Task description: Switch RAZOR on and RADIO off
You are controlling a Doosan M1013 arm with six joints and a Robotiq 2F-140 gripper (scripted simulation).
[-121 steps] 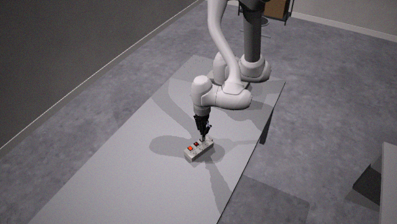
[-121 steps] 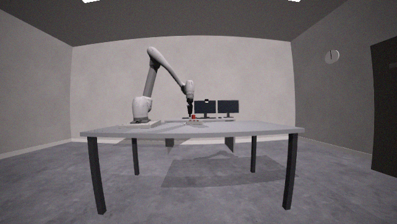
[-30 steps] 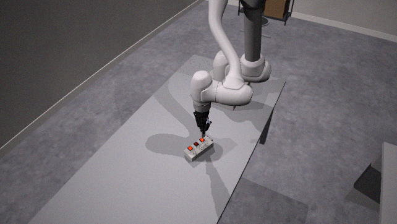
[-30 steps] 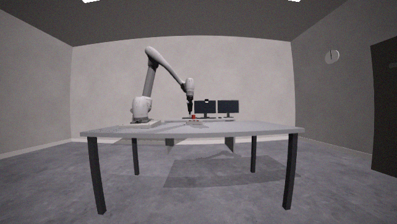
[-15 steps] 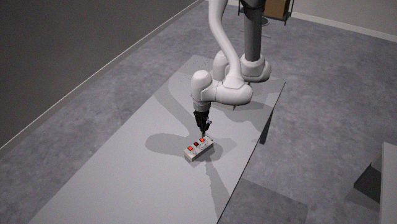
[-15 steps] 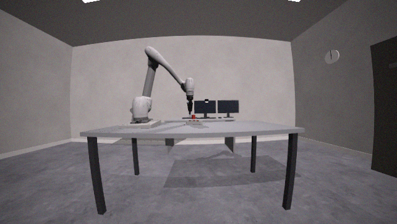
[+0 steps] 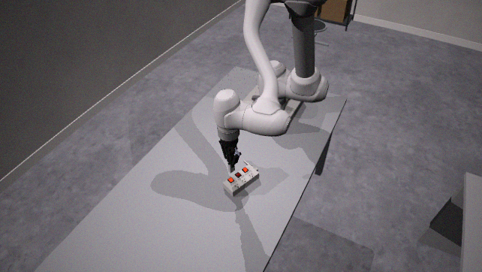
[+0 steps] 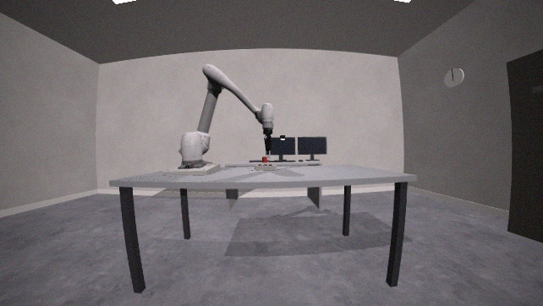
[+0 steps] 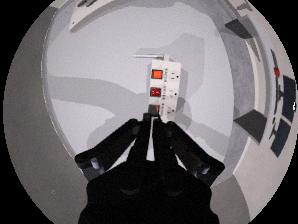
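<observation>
A white power strip (image 7: 245,182) (image 8: 266,167) (image 9: 172,88) lies flat on the grey table (image 7: 150,210) (image 8: 338,173), the right way up. It has three red rocker switches in a row. The two end switches (image 7: 230,179) (image 7: 245,170) glow bright. The middle switch (image 7: 238,174) (image 9: 154,91) looks darker. The labels are too small to read. My gripper (image 7: 232,170) (image 8: 267,152) (image 9: 153,120) is shut on nothing and points straight down. It hangs a little above the strip, over the end switch furthest from the cable stub.
The arm's base (image 7: 300,84) (image 8: 194,148) stands on a plate at the table's far end. Two monitors (image 8: 298,145) stand on a desk behind the table. The table's right edge (image 7: 300,191) runs close to the strip.
</observation>
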